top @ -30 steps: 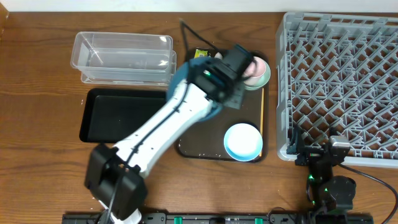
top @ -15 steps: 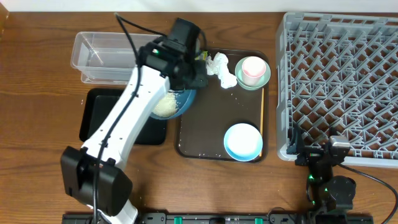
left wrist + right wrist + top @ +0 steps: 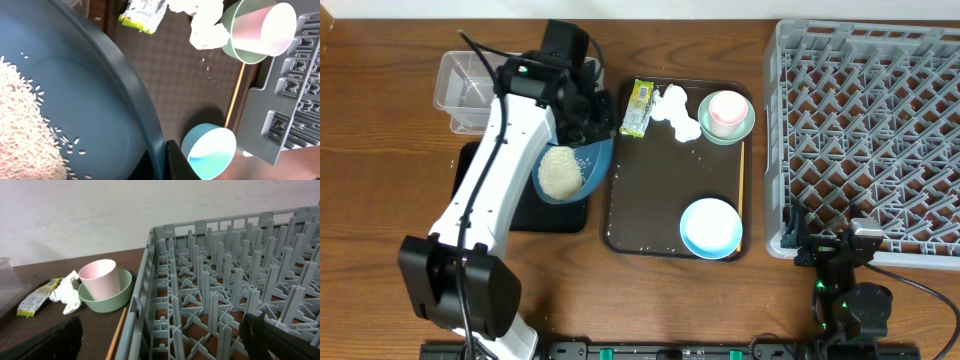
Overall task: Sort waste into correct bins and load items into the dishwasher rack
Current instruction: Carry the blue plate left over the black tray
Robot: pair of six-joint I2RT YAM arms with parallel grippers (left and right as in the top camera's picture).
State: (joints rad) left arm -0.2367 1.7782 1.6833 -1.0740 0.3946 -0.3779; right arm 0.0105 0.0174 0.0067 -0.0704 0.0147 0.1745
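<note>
My left gripper (image 3: 592, 128) is shut on the rim of the dark blue dish (image 3: 582, 175), held tilted over the right end of the black tray (image 3: 485, 190). In the left wrist view the fingers (image 3: 172, 162) pinch the dish's rim (image 3: 125, 85). White rice (image 3: 560, 172) is heaped in the dish and shows again in the left wrist view (image 3: 22, 115). The wrapper (image 3: 638, 107) and tissue (image 3: 676, 112) lie on the brown tray. The pink cup (image 3: 725, 113) stands in the mint green bowl (image 3: 748, 125). The light blue bowl (image 3: 710, 227) sits at the tray's front. My right gripper (image 3: 832, 252) is open at the rack's (image 3: 880, 120) front left corner.
The clear tub (image 3: 470, 85) stands behind the black tray, partly under my left arm. The brown serving tray (image 3: 660, 190) lies between the black tray and the rack. In the right wrist view the rack's pegs (image 3: 225, 290) fill the space ahead of my open gripper (image 3: 160, 345).
My left arm has swung left with the dark blue dish, from the brown tray to over the black tray. The wrapper and tissue are now uncovered. The right arm has not moved.
</note>
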